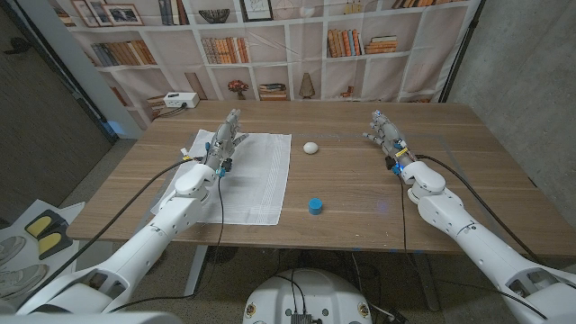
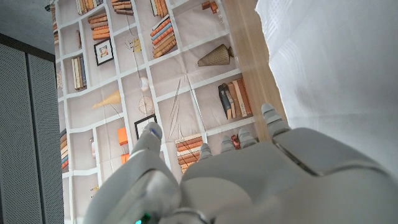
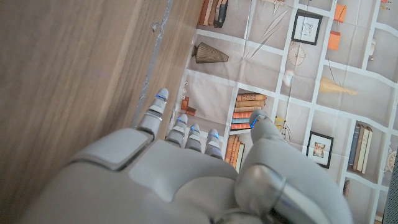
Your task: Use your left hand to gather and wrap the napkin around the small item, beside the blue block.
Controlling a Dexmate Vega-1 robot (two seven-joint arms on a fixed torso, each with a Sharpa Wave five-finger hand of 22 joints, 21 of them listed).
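Your left hand (image 1: pixel 228 135), fingers spread and empty, is over the napkin's (image 1: pixel 256 175) far left corner, the small item (image 1: pixel 310 147) lies off its right edge, bare wood reaching the block (image 1: pixel 316 205).

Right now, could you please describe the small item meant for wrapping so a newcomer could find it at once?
On the wooden table, look just past the right edge of the flat white napkin, toward the bookshelf backdrop. There lies a small, pale, egg-shaped item, alone on bare wood. The nearer small blue round block differs in colour.
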